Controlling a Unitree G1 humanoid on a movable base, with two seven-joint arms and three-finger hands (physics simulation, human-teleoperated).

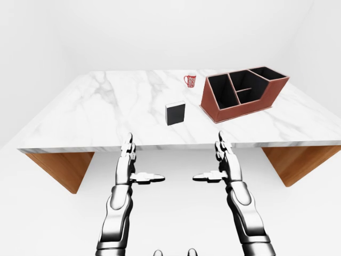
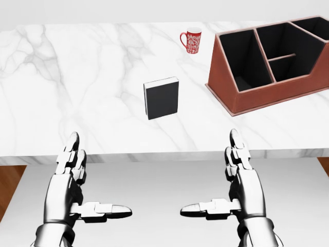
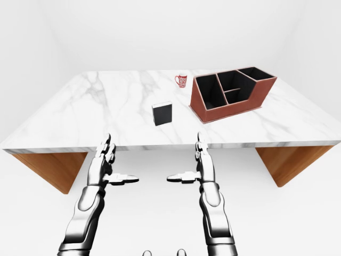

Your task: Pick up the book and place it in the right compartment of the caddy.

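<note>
Marble fills the upper half of every view: the desk (image 1: 106,106) has a white veined top on wooden legs that show at the lower left and lower right of the eye views, with white floor below and white walls above.

Next in size, the caddy (image 2: 267,95) sits at the upper right of the head view, a reddish-brown box with black insides and a sloped side wall. Dividers split it into several compartments: a long one on its left end, smaller ones in the middle, another at the far right end. All look bare inside.

Both arms reach up from the bottom edge of the views, silver and jointed. The left hand (image 2: 72,180) is at the lower left of the head view, the right hand (image 2: 241,180) at the lower right. Each is released, fingers straight and pointing up the frame, thumb stretched inward toward the other hand. Both hang over the floor just below the desk's near edge, grasping nothing.

The book (image 2: 162,98), black with a pale page edge, stands on the marble near the head view's centre, left of the caddy and well apart from both hands.

Smallest, a red patterned mug (image 2: 192,40) stands above the book, near the caddy's upper left corner.
</note>
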